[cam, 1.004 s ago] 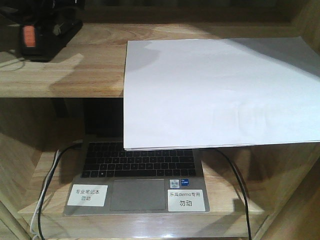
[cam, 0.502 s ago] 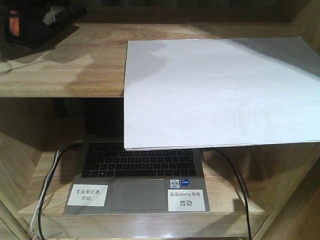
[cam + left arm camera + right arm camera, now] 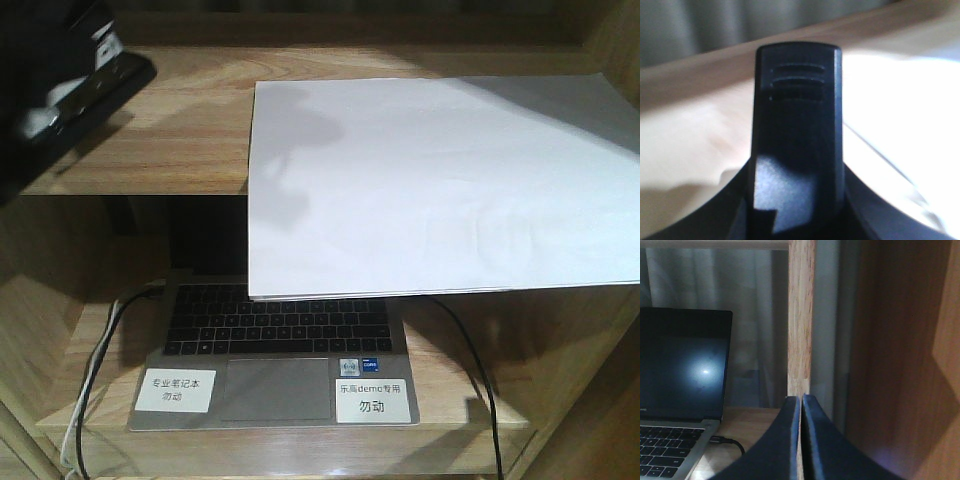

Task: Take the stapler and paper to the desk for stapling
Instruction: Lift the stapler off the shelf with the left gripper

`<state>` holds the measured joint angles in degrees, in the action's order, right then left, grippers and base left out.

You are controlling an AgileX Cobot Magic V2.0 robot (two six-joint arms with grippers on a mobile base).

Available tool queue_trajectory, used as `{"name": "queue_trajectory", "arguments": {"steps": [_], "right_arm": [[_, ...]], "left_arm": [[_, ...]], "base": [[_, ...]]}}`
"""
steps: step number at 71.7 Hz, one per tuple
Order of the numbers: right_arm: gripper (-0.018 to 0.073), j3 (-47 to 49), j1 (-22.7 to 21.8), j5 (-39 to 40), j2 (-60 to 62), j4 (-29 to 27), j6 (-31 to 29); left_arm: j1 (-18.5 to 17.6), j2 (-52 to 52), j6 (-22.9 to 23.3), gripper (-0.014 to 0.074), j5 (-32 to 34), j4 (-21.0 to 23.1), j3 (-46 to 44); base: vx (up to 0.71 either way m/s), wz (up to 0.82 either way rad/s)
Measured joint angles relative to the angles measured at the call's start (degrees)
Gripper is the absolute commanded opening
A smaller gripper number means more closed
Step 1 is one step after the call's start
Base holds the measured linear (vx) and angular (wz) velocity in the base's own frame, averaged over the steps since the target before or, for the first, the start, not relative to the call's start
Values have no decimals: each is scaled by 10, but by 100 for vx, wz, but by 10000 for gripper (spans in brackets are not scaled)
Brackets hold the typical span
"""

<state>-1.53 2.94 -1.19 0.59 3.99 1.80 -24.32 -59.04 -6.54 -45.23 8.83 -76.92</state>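
The black stapler (image 3: 72, 68) with silver parts hangs tilted above the left end of the upper shelf (image 3: 170, 130), close to the camera. In the left wrist view the stapler (image 3: 797, 120) stands end-on between the dark fingers, and my left gripper (image 3: 797, 195) is shut on it. The white paper (image 3: 440, 180) lies on the upper shelf to the right, its front edge overhanging; the paper (image 3: 905, 130) also shows bright beside the stapler. My right gripper (image 3: 801, 402) is shut on nothing, low beside a shelf post (image 3: 800, 315). The desk is out of view.
An open laptop (image 3: 280, 350) with two white labels sits on the lower shelf, partly under the paper's overhang; the laptop (image 3: 680, 370) lies left of my right gripper. Cables (image 3: 100, 340) run off both its sides. A wooden side panel (image 3: 900, 350) stands close on the right.
The stapler has left the upper shelf's left end, rising and coming toward the camera; its orange tab no longer shows. Paper and laptop have not moved.
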Motion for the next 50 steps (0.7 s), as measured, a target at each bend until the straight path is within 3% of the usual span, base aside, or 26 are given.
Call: {"name": "queue_trajectory", "arguments": {"steps": [20,31,50], "right_arm": [[-10,0,0,0,0,0,0],[-10,0,0,0,0,0,0],[-10,0,0,0,0,0,0]], "left_arm": [[0,152,-116,-6,-46,100,135],[0,226,-166,-6,-93,119,191],[0,364,-202,-6,-115,126,309]], "base": [[0,0],[0,0],[0,0]]}}
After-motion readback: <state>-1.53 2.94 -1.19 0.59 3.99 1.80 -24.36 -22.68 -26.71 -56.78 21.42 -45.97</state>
